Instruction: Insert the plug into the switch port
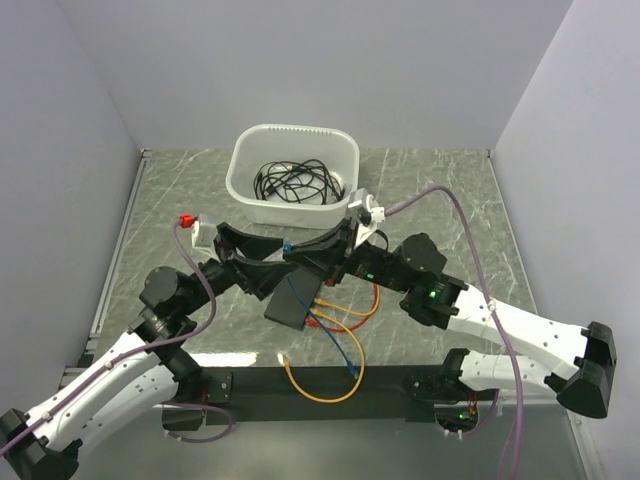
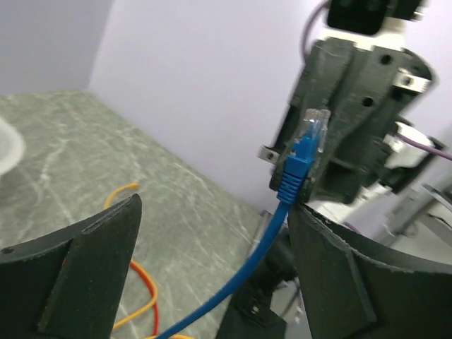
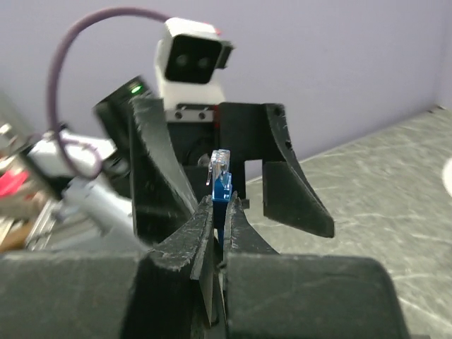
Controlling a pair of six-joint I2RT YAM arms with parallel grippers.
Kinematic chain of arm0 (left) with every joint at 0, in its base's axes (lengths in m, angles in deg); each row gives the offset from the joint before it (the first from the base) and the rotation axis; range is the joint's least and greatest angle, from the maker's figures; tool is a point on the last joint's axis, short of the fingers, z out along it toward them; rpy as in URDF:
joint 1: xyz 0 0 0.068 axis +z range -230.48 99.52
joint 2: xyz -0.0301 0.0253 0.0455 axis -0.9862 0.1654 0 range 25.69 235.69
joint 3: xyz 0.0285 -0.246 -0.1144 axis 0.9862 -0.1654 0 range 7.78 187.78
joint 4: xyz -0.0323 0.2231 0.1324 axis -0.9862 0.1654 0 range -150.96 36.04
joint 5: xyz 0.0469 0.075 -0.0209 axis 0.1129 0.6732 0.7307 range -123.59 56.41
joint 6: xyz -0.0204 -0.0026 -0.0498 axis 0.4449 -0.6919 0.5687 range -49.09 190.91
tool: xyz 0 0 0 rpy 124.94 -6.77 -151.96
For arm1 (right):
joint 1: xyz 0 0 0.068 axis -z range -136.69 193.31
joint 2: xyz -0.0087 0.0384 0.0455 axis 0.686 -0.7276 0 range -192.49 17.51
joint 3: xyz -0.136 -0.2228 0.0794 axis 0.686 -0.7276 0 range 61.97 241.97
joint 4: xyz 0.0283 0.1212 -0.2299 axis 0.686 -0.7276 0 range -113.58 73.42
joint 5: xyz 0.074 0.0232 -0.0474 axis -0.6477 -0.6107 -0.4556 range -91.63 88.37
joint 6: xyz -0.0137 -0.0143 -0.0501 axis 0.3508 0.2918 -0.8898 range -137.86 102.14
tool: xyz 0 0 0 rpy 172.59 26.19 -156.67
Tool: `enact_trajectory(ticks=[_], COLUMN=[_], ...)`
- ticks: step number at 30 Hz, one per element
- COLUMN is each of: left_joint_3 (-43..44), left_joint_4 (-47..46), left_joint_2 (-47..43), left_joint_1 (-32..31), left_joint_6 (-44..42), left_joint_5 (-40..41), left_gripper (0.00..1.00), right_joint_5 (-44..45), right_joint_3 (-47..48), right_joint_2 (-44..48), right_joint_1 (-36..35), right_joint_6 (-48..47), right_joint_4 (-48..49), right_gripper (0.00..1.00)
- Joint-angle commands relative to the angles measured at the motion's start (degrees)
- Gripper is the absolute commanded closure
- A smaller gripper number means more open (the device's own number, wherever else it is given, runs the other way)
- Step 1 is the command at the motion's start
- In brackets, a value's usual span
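Note:
The switch (image 1: 289, 304) is a flat black box lying on the table between the two arms. My right gripper (image 1: 303, 250) is shut on the blue cable just behind its clear-tipped plug (image 1: 288, 243), and holds it above the switch's far end. In the right wrist view the plug (image 3: 221, 176) sticks up from the closed fingertips (image 3: 202, 224). My left gripper (image 1: 255, 256) is open and empty and faces the plug. In the left wrist view the plug (image 2: 304, 152) stands beyond its spread fingers (image 2: 85, 268), near the right one. The switch's ports are hidden.
A white tub (image 1: 240, 170) of black cables stands just behind the grippers. The blue cable (image 1: 335, 340) runs over the switch toward the near edge. An orange cable loop (image 1: 322, 392) and a red cable (image 1: 345, 318) lie beside the switch. Grey walls enclose the table.

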Motion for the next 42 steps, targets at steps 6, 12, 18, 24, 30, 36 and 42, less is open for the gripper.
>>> enact_trajectory(ticks=[6,12,18,24,30,36,42], left_joint_3=[-0.2,-1.5,-0.3,-0.4,0.1,1.4,2.0], left_joint_4=[-18.2,-32.2,-25.7,-24.2,-28.3,-28.7,-28.1], left_joint_2=[-2.5,0.6,2.1,3.8,8.2,10.3,10.7], left_joint_1=[-0.2,-0.2,-0.4,-0.9,-2.6,-5.8,-7.8], left_joint_6=[8.6,16.7,12.4,10.7,11.5,10.0,8.5], left_joint_5=[-23.2,-33.2,-32.4,-29.4,-30.3,-30.2,-28.8], left_gripper=[0.22,0.30,0.32,0.28,0.35,0.49,0.65], right_joint_5=[-38.5,-46.7,-49.3,-50.0,-49.6,-48.9,-49.0], right_joint_3=[-1.4,-2.2,-1.3,-0.8,-1.0,-1.1,-1.7], right_joint_2=[5.1,2.6,-1.1,-3.7,-6.1,-7.0,-7.3], right_joint_1=[11.2,13.0,13.0,13.0,12.3,12.1,12.2], right_joint_6=[6.4,17.3,24.7,28.7,30.1,30.2,30.3], right_joint_4=[8.9,23.2,33.1,38.5,41.0,41.9,42.3], right_gripper=[1.00,1.00,1.00,1.00,1.00,1.00,1.00])
